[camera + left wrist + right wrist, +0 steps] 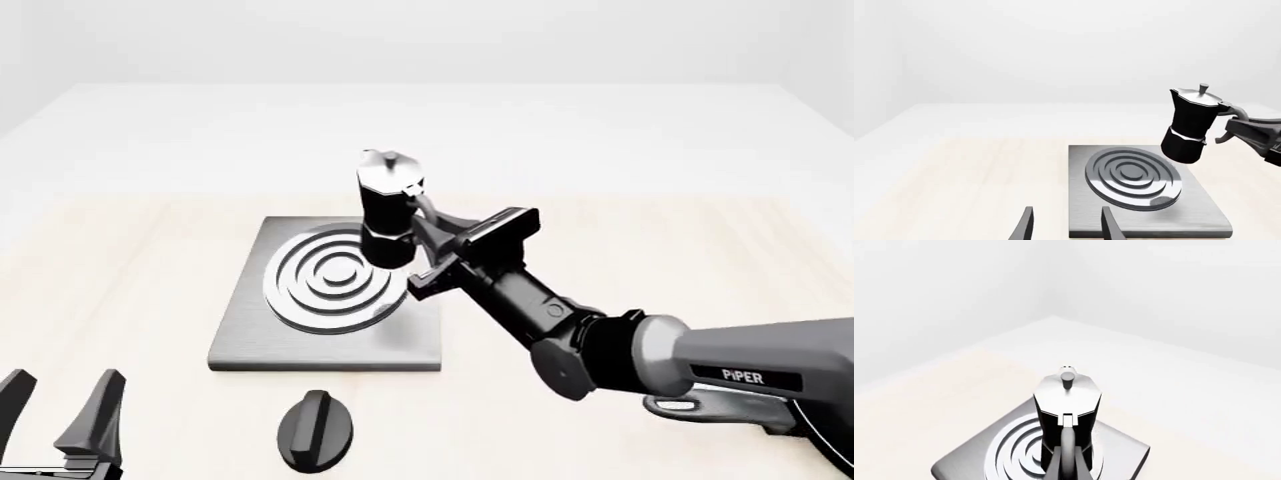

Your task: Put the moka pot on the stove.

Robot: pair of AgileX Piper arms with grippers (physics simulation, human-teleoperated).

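Near: left gripper [60,405] idle, fingers spread wide, nothing held. Black knob [316,429] on table [120,260], near front edge of stove [327,345], clear of path. Right gripper [430,232] clamped on handle of moka pot [383,212]. Pot in air, a bit tilted, over right side of ring burner [334,277]. Best next: slide left over ring middle, straighten, lower slowly, then let go.

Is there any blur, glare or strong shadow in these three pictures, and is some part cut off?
Front view: sharp, even light, only a soft shadow under the right gripper; the left gripper is cut at the frame's edge. Left wrist view: sharp, a small bright glint on the stove, pot fully visible. Right wrist view: no blur, pale washed-out background, pot's base cut off.
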